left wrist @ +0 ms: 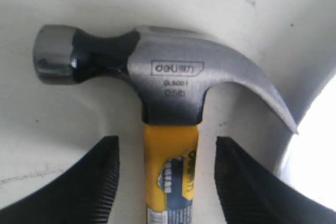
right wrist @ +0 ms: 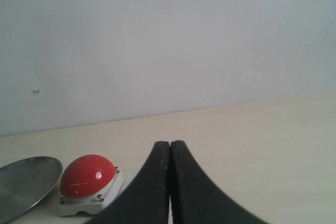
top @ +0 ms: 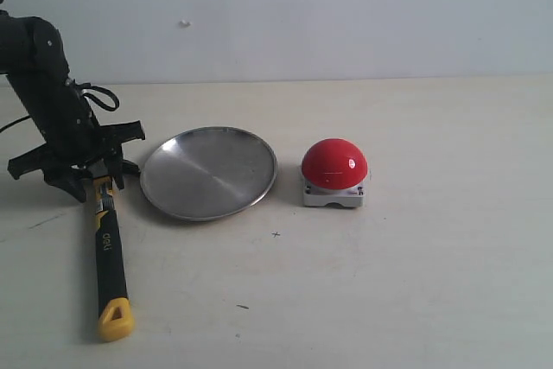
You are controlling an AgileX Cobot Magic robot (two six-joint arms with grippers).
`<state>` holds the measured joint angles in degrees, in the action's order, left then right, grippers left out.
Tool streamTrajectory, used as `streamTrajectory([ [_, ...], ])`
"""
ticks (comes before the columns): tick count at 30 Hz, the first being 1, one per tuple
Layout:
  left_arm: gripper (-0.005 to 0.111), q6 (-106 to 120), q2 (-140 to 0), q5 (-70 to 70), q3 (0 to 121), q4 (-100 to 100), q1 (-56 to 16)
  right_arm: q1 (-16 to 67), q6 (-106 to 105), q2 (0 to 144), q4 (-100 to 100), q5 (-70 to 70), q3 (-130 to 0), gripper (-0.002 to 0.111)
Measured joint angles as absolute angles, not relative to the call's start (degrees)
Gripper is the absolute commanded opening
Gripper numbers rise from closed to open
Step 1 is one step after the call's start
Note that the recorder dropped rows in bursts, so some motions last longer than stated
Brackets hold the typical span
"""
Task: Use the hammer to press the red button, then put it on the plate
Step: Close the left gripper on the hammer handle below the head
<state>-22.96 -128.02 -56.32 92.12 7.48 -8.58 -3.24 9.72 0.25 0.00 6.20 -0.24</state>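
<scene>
Straddling hammer (left wrist: pixel 173 72) neck, left gripper (left wrist: pixel 165 145) hangs half open — jaws clear of handle; right gripper (right wrist: pixel 169 148) pressed closed, holding nothing.

Steel-grey head and yellow-black handle on the hammer (left wrist: pixel 173 77), silver plate (top: pixel 207 174), glossy red button (top: pixel 333 163) on grey base

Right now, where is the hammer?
In the exterior view the hammer lies flat on the left of the table, just left of the plate, its head under the left arm, whose open jaws straddle the handle.
</scene>
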Motion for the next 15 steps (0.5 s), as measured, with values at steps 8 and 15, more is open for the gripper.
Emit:
streamTrajectory([
  [8, 0.054, -23.0, -128.0, -56.0, 92.1, 6.3, -8.6, -3.2, 9.7, 0.3, 0.0, 6.2, -0.2, 0.000],
  [15, 0.054, -23.0, -128.7, -55.0, 92.3, 6.3, -8.6, -3.2, 9.7, 0.3, 0.0, 6.2, -0.2, 0.000],
])
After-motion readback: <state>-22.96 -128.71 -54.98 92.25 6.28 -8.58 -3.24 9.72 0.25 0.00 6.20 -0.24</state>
